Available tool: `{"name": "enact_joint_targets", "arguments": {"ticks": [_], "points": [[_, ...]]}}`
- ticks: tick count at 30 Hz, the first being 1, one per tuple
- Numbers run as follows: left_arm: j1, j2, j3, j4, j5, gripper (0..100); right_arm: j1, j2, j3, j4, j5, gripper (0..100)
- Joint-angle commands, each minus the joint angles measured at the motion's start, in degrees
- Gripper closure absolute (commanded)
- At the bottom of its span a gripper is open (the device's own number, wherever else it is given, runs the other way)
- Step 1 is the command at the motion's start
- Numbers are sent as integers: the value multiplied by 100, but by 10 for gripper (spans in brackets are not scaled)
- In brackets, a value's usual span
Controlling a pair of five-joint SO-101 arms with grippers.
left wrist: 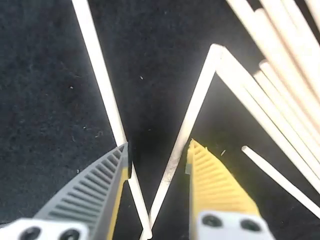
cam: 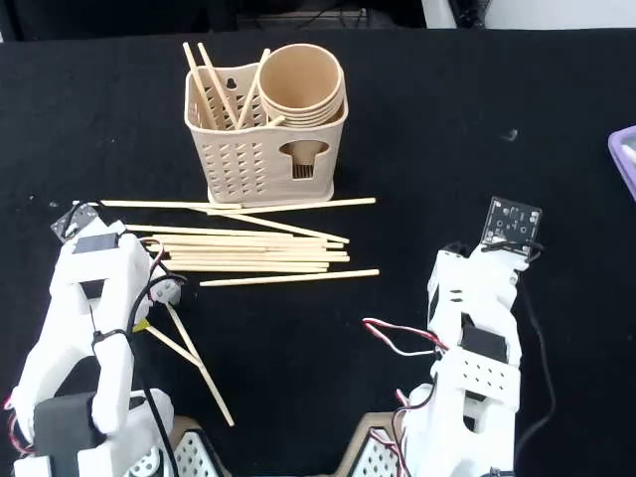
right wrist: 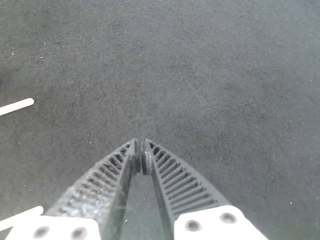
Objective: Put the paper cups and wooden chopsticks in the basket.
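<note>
At this point the paper cups (cam: 301, 84) were stacked in one side of the basket (cam: 263, 164), a few chopsticks (cam: 214, 89) stood in the other side, and the big pile of chopsticks (cam: 248, 253) lay on the black table (cam: 447, 149) just in front of it. Our left gripper (left wrist: 157, 146) sat low with its fingers partly spread, straddling two stray sticks (left wrist: 102, 85) that crossed in a V right between them. That's where we figured it could go sideways. Closing on that crossing would probably pinch both at once, so they could scissor, twist, or one could slip out on the lift. Sticks held at odd angles might also snag on the basket rim. The right gripper (right wrist: 139, 150) was closed on nothing over bare table, well apart from the pile.
</note>
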Motion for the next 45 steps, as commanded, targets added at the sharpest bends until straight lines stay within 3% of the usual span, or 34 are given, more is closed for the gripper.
{"name": "enact_joint_targets", "arguments": {"ticks": [1, 19, 28, 36, 41, 45], "points": [[-198, -202, -48, -35, 35, 804, -70, -180, -22, -141, 53, 973], [-831, 299, -40, -79, -264, 804, -70, -180, -22, -141, 53, 973], [-831, 308, 558, -1029, -255, 809, -53, -180, -22, -141, 53, 973], [-831, 290, 655, -1081, -290, 811, -53, -180, -22, -141, 53, 973], [-822, 290, 655, -1090, -325, 979, -44, -180, -22, -141, 53, 973], [-796, 290, 673, -1081, -554, 937, -44, -180, -22, -141, 53, 973]]}}
